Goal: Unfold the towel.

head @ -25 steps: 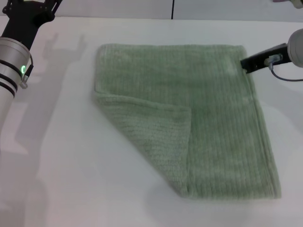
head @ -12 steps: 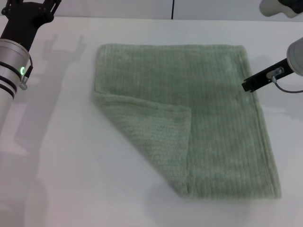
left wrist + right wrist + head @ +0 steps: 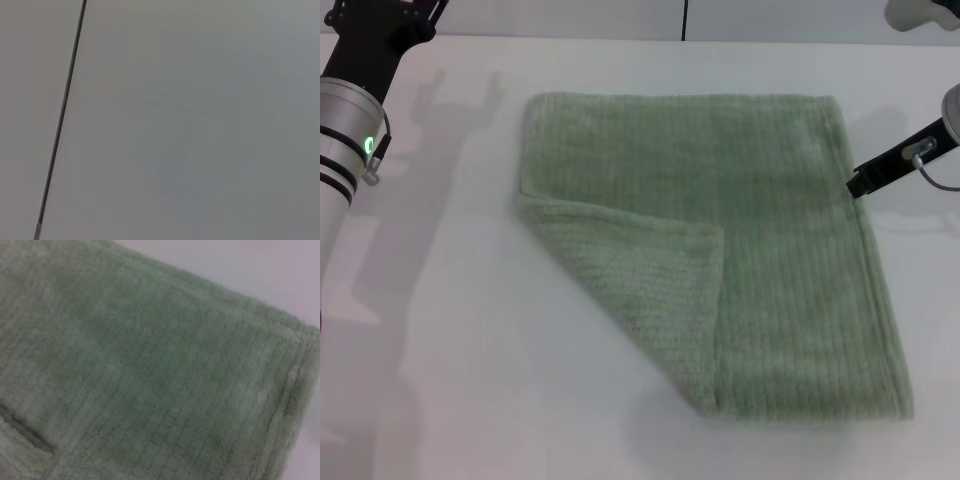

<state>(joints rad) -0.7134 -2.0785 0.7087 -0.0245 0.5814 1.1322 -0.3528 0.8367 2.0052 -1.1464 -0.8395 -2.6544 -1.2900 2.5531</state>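
A: Head view: pale sage-green ribbed terry towel (image 3: pixel 720 250) lies centre-table, one corner flap folded over at 7 o'clock.

B: Unfolding judged unfinished. Right gripper (image 3: pixel 865 183) at 3 o'clock; claw state cannot be told.

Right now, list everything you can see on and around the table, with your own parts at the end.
towel: one, pale sage green, lying flat mid-table, its near-left corner folded over onto itself.
table: one, white, under the towel and bare around it.
dark seam: one, thin black line, on the pale wall behind the table.
left arm: one, silver and black with a green light, far left, away from the towel.
right arm: one, black part with a cable, beside the towel's right edge.
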